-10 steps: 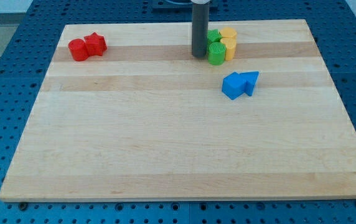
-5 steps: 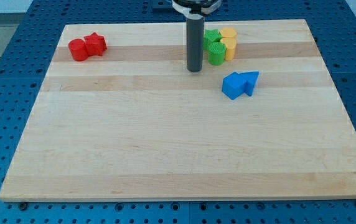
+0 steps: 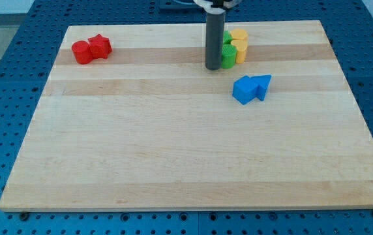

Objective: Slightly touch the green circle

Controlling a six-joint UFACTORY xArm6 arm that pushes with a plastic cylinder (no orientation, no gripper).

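The green circle (image 3: 228, 56) sits near the view's top, right of centre, in a tight cluster with another green block (image 3: 226, 39) above it and two yellow blocks (image 3: 240, 43) to its right. My dark rod comes down from the view's top. My tip (image 3: 213, 66) rests on the board right at the green circle's left side, and the rod hides its left edge. I cannot tell whether the tip touches it.
Two blue blocks (image 3: 251, 88) lie together below and right of the cluster. Two red blocks (image 3: 90, 49) lie together at the view's top left. The wooden board (image 3: 186, 150) lies on a blue perforated table.
My tip slid away from the cluster toward the view's bottom-left, then came back right and up to the green circle's left side. The blocks have not visibly moved.
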